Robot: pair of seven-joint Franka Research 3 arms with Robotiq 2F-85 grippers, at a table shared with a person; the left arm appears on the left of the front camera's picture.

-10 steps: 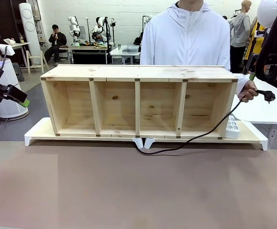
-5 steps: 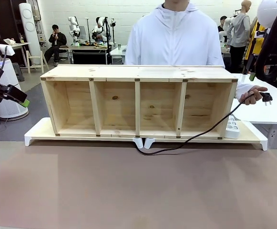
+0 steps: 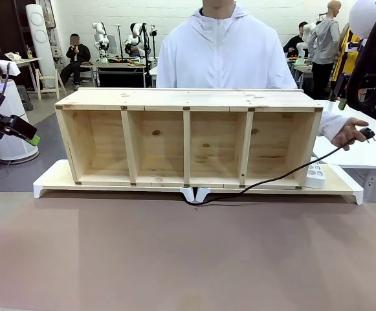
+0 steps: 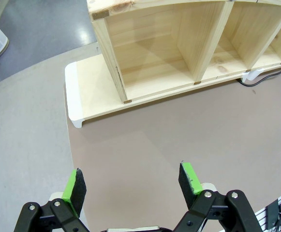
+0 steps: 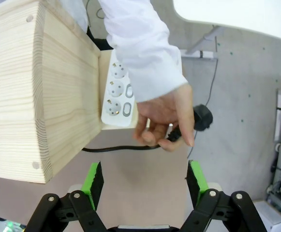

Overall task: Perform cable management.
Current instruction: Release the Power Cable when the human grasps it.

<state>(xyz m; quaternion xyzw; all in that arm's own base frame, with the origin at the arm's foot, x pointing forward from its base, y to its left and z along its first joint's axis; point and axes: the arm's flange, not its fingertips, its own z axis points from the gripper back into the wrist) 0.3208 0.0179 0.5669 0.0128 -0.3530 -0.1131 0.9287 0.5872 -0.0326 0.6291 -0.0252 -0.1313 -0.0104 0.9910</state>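
The cable (image 3: 285,173) is a thin black cord running from under the wooden shelf's (image 3: 188,136) front middle, up and to the right. There a person's hand (image 3: 346,134) holds its plug (image 3: 367,134) beyond the shelf's right end. In the right wrist view the hand (image 5: 164,116) pinches the cable (image 5: 121,148) just behind the plug (image 5: 202,117). My right gripper (image 5: 145,182) hangs open a little short of that hand, with nothing between its fingers. My left gripper (image 4: 132,182) is open over bare table, well off the shelf's left end, and in the front view the left gripper (image 3: 32,138) sits at the far left.
A white power strip (image 3: 315,173) lies on the white riser (image 3: 343,188) beside the shelf's right end, and the right wrist view has the power strip (image 5: 118,92) under the person's sleeve. The person stands behind the shelf. A white table (image 3: 369,152) sits at the right.
The person has shifted left behind the shelf. The hand with the plug has moved a little right and down, and the cable's loop on the table has drawn in to the shelf. Neither arm moved.
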